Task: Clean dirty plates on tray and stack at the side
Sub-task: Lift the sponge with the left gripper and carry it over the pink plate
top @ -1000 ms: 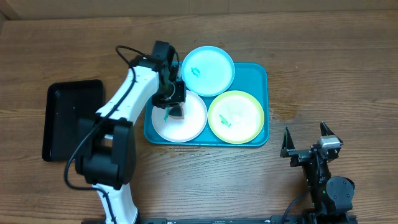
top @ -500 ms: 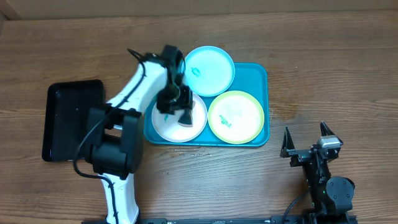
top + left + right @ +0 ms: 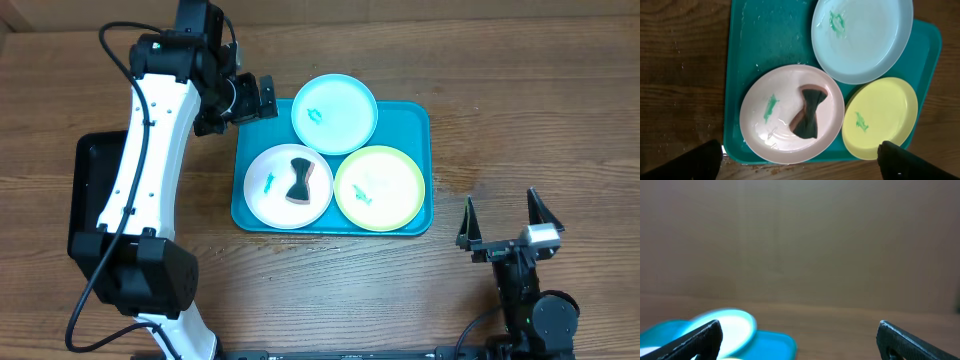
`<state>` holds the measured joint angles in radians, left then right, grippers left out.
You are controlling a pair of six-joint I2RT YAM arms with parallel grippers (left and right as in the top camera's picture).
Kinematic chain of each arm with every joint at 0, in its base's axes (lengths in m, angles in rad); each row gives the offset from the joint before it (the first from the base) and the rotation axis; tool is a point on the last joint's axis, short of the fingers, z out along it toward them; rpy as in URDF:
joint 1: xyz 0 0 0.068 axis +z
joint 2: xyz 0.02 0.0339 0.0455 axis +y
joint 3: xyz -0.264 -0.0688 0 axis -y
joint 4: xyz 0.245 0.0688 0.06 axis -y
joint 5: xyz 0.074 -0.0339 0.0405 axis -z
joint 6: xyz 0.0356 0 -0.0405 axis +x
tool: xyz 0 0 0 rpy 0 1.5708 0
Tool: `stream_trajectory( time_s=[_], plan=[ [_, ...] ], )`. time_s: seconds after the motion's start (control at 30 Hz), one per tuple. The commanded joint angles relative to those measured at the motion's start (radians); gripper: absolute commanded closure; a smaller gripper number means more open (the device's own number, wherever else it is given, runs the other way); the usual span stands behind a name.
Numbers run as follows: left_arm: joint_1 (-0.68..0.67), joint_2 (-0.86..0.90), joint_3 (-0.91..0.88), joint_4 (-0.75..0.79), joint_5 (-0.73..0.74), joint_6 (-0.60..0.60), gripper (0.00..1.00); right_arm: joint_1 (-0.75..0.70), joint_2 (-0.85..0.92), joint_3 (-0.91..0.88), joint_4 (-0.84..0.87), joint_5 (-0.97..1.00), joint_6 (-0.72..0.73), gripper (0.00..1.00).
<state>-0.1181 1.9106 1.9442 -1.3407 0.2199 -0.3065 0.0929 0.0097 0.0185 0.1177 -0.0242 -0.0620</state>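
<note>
Left claw (image 3: 243, 100), overhead: spread, empty, over bench (image 3: 500, 100) beyond tray (image 3: 415, 120) far-left corner; right claw (image 3: 503, 228) spread, moving. Left wrist: sponge (image 3: 810, 112) on white plate (image 3: 765, 130), tray's near-left corner; advisable: grasp pinched waist, scrub smear (image 3: 770, 107). Right wrist: nothing held.

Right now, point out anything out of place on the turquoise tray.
A dark green and pink, bow-tie-shaped sponge lies loose on the round white plastic plate, pinched at its middle. The round pale blue plate overhangs the turquoise plastic tray's far rim. Green smears mark both plates.
</note>
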Motion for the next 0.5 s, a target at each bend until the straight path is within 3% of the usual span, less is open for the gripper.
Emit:
stream_trajectory(
  time_s=[0.0, 0.13, 0.2, 0.27, 0.33, 0.37, 0.47],
  plan=[
    [-0.008, 0.018, -0.013, -0.009, -0.010, -0.005, 0.05, -0.002, -0.007, -0.010, 0.005, -0.190, 0.096, 0.00],
    [-0.008, 0.021, -0.016, -0.008, -0.010, -0.005, 0.05, -0.002, -0.007, -0.010, 0.242, -0.388, 0.226, 0.00],
    [-0.008, 0.021, -0.016, -0.010, -0.010, -0.005, 0.06, -0.002, -0.007, 0.018, 0.397, -0.387, 0.238, 0.00],
    [-0.008, 0.021, -0.016, -0.010, -0.010, -0.004, 0.06, -0.008, 0.003, 0.103, 0.378, -0.333, 0.210, 0.00],
    [-0.008, 0.021, -0.016, -0.009, -0.010, -0.005, 0.06, -0.015, 0.042, 0.243, 0.213, -0.307, 0.129, 0.00],
    [-0.008, 0.021, -0.016, -0.008, -0.010, -0.005, 0.06, -0.023, 0.130, 0.428, -0.039, -0.262, 0.050, 0.00],
    [-0.008, 0.021, -0.016, -0.009, -0.010, -0.005, 0.06, -0.030, 0.359, 0.751, -0.467, -0.191, -0.057, 0.00]
  ],
)
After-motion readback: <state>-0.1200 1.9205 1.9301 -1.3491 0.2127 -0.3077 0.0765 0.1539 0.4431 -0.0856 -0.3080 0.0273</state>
